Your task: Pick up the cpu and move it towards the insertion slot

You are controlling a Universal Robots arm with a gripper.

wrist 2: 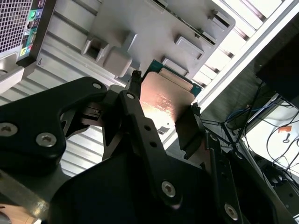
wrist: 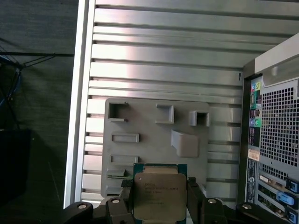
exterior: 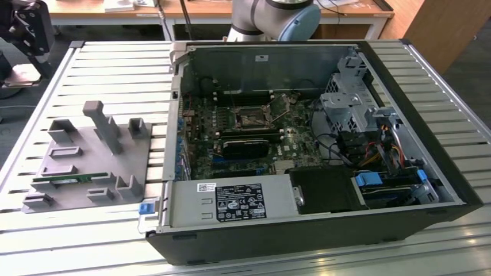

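In both wrist views the cpu (wrist: 159, 196) (wrist 2: 166, 95) sits between my two black fingers, silvery top showing with a green rim behind it. My gripper (wrist: 159, 187) (wrist 2: 166, 92) is shut on it and holds it high above the grey plastic tray (wrist: 154, 140) (wrist 2: 140, 28). The insertion slot (exterior: 249, 119), a shiny metal frame with a dark centre, lies on the motherboard inside the open computer case (exterior: 307, 144). The arm's black tool head (exterior: 27, 29) hangs at the exterior view's upper left, far from the slot.
The grey tray (exterior: 77, 167) stands on the slatted metal table (exterior: 115, 75) to the exterior view's left of the case and holds a green memory stick (exterior: 69, 179). Case walls, a drive cage (exterior: 345, 106) and cables surround the motherboard. The table edge (wrist: 77, 116) borders dark floor.
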